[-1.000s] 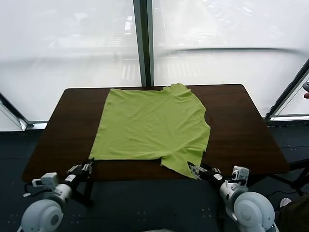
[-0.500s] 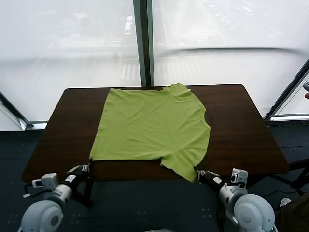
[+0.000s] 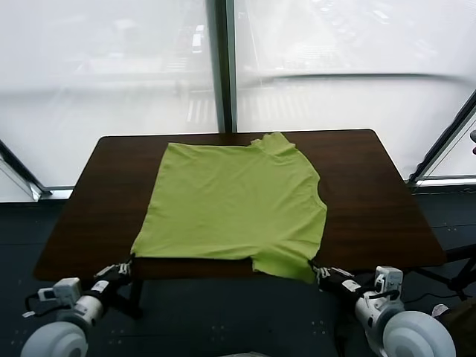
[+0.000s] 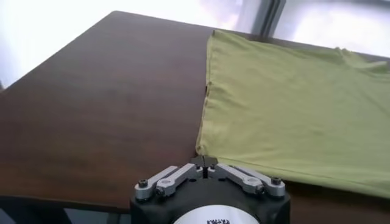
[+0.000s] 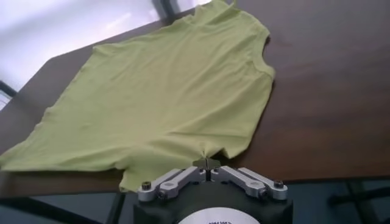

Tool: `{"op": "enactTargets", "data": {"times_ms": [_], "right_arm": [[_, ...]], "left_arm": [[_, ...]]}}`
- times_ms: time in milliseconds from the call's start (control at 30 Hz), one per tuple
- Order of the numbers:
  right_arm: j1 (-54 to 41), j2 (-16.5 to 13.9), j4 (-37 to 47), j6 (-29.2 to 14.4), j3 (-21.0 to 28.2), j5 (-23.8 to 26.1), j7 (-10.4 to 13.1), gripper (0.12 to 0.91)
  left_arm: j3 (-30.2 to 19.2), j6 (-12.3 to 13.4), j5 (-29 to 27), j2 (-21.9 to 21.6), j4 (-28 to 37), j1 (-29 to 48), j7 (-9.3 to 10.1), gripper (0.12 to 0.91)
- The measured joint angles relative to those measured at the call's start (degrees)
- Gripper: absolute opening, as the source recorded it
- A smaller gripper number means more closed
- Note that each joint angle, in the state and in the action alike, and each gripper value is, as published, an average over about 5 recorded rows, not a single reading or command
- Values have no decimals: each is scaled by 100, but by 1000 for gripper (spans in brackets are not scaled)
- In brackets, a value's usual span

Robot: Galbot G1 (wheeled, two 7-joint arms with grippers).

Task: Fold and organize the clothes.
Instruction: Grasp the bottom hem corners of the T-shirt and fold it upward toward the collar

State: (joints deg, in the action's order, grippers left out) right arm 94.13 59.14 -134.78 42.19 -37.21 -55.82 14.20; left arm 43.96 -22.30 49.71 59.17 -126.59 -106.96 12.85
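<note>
The clothes are one lime-green T-shirt (image 3: 234,201) lying flat on the dark brown table (image 3: 372,193), plain side up, its collar at the far right. My left gripper (image 3: 128,264) is at the table's near edge, shut on the shirt's near left corner (image 4: 202,148). My right gripper (image 3: 314,269) is at the near edge too, shut on the near right sleeve end, where the fabric (image 5: 204,149) puckers into its fingertips. In the wrist views the T-shirt (image 4: 292,109) (image 5: 170,103) stretches away from each gripper (image 4: 204,161) (image 5: 206,161).
Bare table (image 4: 109,103) shows to the left of the shirt, and more table (image 5: 329,91) to its right. Behind the table stand large windows with a dark upright frame (image 3: 222,67). The floor below the near edge is dark.
Both grippers have drawn back a little toward me, dragging the shirt with them. Its near corners now reach the table's edge and its far hem has left the far edge.
</note>
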Motion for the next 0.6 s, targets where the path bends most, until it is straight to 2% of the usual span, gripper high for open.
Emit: {"op": "enactTargets", "data": {"times_ms": [267, 600], "right_arm": [[-764, -64, 457, 0, 167, -31, 52, 138], [-1731, 58, 1216, 0, 456, -81, 120, 138]], "left_arm": [[-25, -124, 227, 146, -143, 400, 241, 148], [-442, -322, 289, 152, 71, 1580, 439, 148]]}}
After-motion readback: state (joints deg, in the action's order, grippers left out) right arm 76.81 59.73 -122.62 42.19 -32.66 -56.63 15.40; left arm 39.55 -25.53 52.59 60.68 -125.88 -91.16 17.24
